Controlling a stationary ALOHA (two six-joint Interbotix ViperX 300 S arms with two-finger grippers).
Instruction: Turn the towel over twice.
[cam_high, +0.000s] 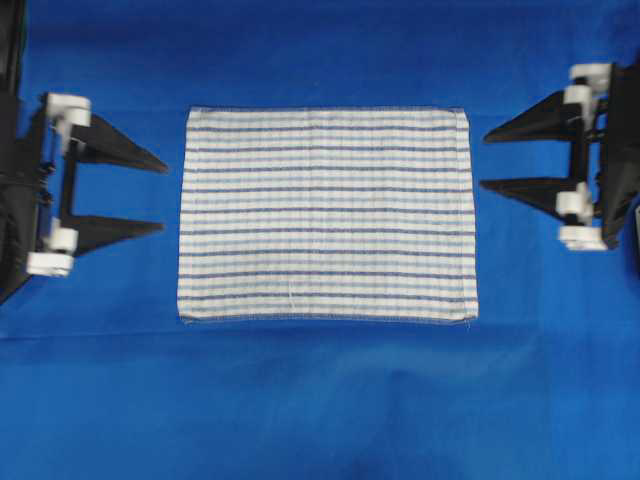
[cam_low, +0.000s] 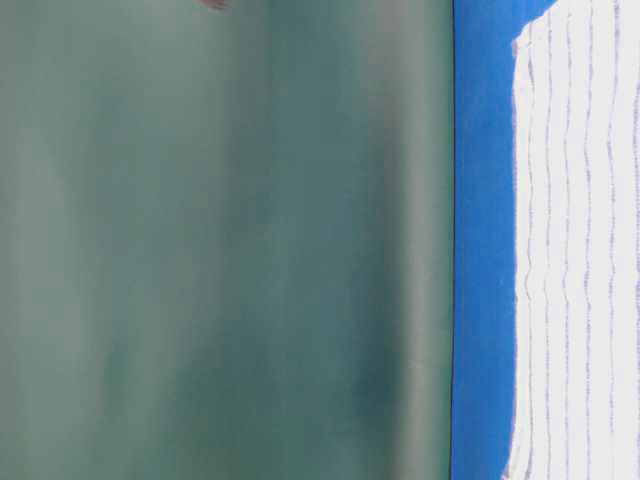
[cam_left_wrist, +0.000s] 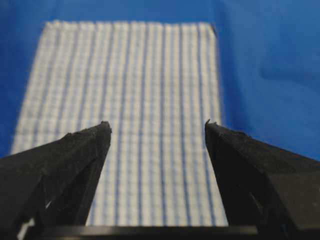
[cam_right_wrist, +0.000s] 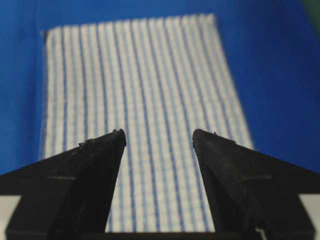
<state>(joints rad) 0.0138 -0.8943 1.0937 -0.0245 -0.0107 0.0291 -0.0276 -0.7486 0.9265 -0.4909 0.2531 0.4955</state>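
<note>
Beside the towel (cam_high: 327, 213), both claws gape empty.

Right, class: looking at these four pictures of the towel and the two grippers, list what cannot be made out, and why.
- Towel underside: overhead view, hidden by the cloth lying flat.
- Towel's full outline: table-level view, cut off by the picture's edges.
- Left gripper and right gripper arms: overhead view, cut off at the side edges.

Overhead: looks straight down on my surface (cam_high: 320, 400).
Table-level: low, close.
Wrists: face inward; all share the towel (cam_high: 326, 214).
</note>
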